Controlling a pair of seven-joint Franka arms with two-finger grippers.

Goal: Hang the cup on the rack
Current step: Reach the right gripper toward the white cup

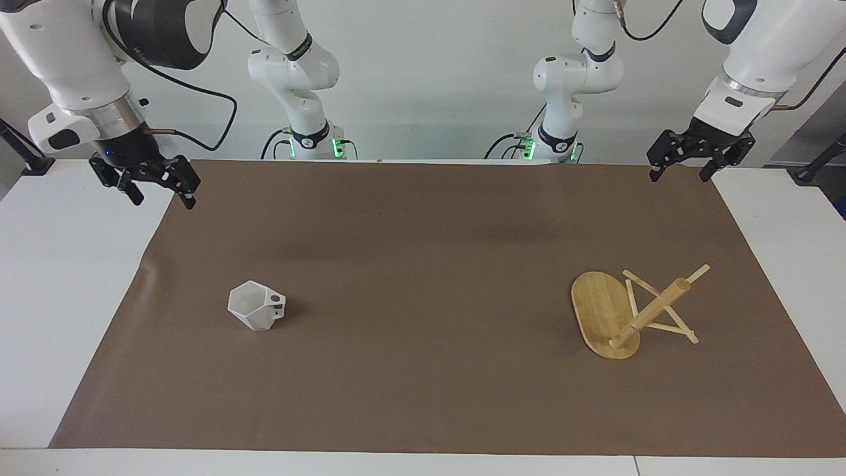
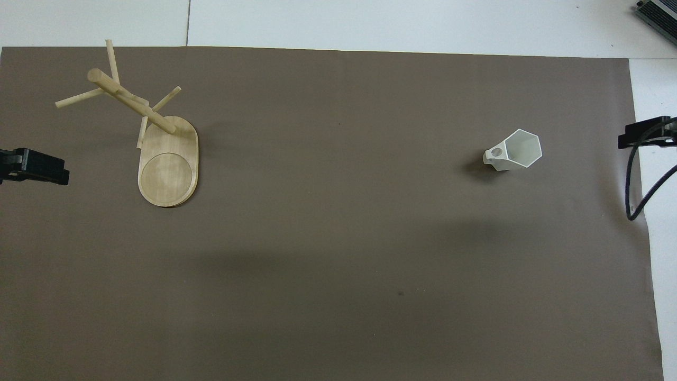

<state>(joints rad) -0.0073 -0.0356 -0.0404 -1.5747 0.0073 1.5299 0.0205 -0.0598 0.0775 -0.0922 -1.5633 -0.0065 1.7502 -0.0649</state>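
Both grippers sit up by the robots' edge of the brown mat [image 1: 423, 277], nothing held. Right gripper [image 1: 160, 193] hangs over the mat's corner at the right arm's end, jaws apart. Left gripper [image 1: 681, 170] hangs over the corner at the left arm's end, jaws apart too, waiting.

Farther out, the cup [image 1: 256, 305] sits upright on the mat toward the right arm's end, rim open upward, handle pointing toward the table's middle. At about the same depth, toward the left arm's end and well apart from the cup, the rack [image 1: 605, 314] stands on its oval base, post and pegs free.

Step looks like the very start: cup ungrasped. Next move probably calls for the right gripper to travel over the cup, drop, and close on its wall or handle with the handle hole kept free for a peg.
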